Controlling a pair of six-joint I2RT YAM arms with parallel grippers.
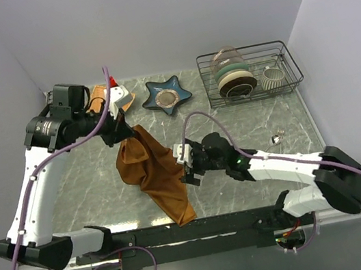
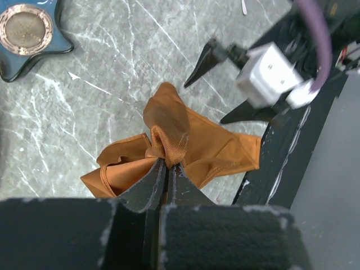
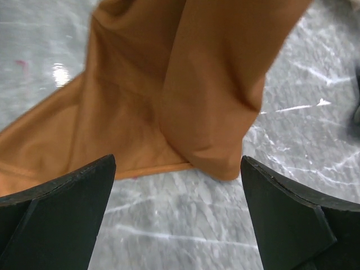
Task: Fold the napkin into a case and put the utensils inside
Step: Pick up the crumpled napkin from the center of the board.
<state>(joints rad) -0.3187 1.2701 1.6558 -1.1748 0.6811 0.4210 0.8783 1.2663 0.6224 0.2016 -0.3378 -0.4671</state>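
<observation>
The rust-orange napkin (image 1: 152, 174) hangs bunched from my left gripper (image 1: 124, 132), its lower end trailing on the marble toward the near edge. In the left wrist view the jaws are shut on a pinch of the napkin (image 2: 169, 132) at my left gripper (image 2: 167, 166). My right gripper (image 1: 187, 168) stands open just right of the cloth. Seen from the right wrist, a hanging fold of the napkin (image 3: 191, 84) lies ahead of my right gripper (image 3: 179, 169), with bare table between the fingers (image 3: 67, 194). A small silver utensil (image 1: 277, 138) lies to the right. No case is in view.
A blue star-shaped dish (image 1: 167, 95) sits at the back centre. A wire rack (image 1: 292, 68) with bowls and a cup stands at the back right. A lighter orange woven plate (image 1: 99, 93) is partly hidden behind the left arm. The black frame (image 1: 203, 227) runs along the near edge.
</observation>
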